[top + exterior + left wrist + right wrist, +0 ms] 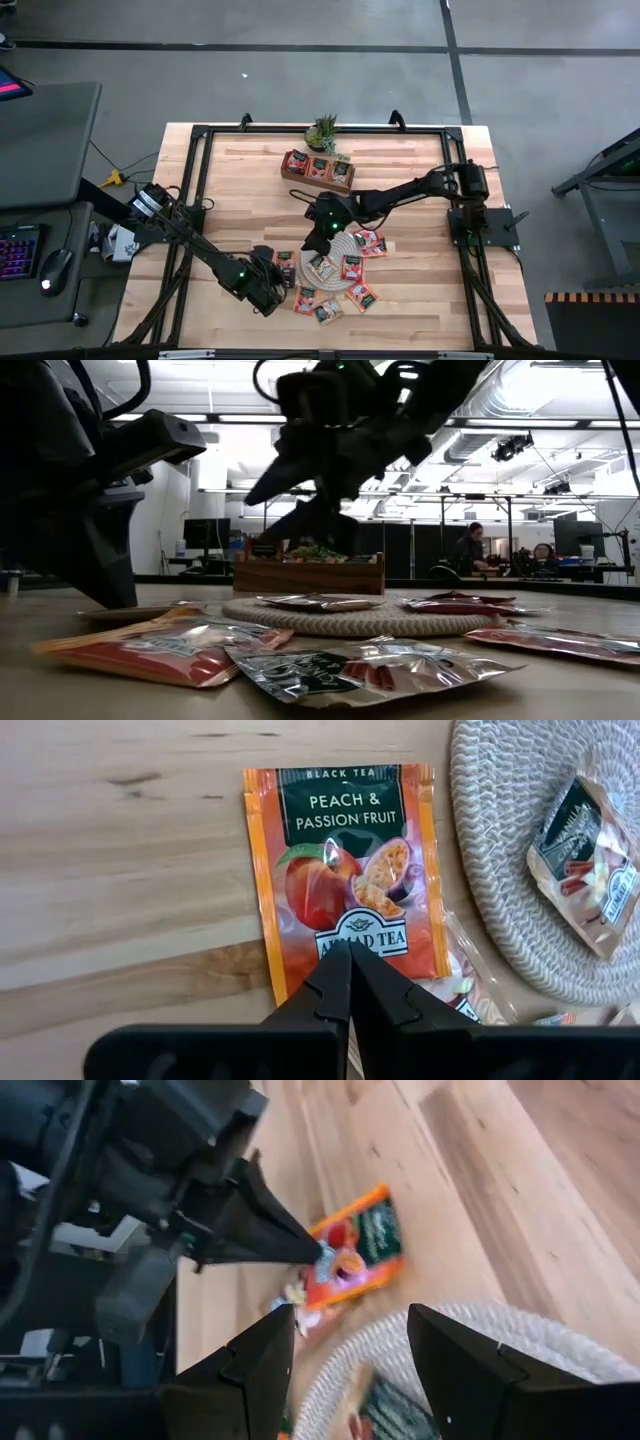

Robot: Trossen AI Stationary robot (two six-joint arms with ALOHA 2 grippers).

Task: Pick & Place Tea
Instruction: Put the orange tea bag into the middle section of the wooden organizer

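Observation:
The tea is several small square sachets, mostly orange-red, lying on and around the round woven mat (335, 240). My left gripper (350, 960) is shut, its tips on an orange peach-and-passion-fruit sachet (345, 850) that lies flat on the wood left of the mat (500, 850). My right gripper (350, 1345) is open and holds nothing. It hovers above the mat's far left part (325, 225), looking down at the same sachet (355, 1245) and at the left gripper (285, 1240). A paler sachet (585, 860) rests on the mat. My left gripper has its shut fingertips on the orange sachet's printed face near the logo end (352, 935), coming from above on a slant. The fingers hide the sachet's edge below them. The sachet lies flat on the table, not lifted.
A brown wooden tray (318, 168) with sachets in it stands at the table's far side, with a small potted plant (322, 130) behind it. More sachets (345, 290) are spread near the mat's near edge. A black frame (195, 180) runs around the table. A person (470, 550) sits in the room beyond.

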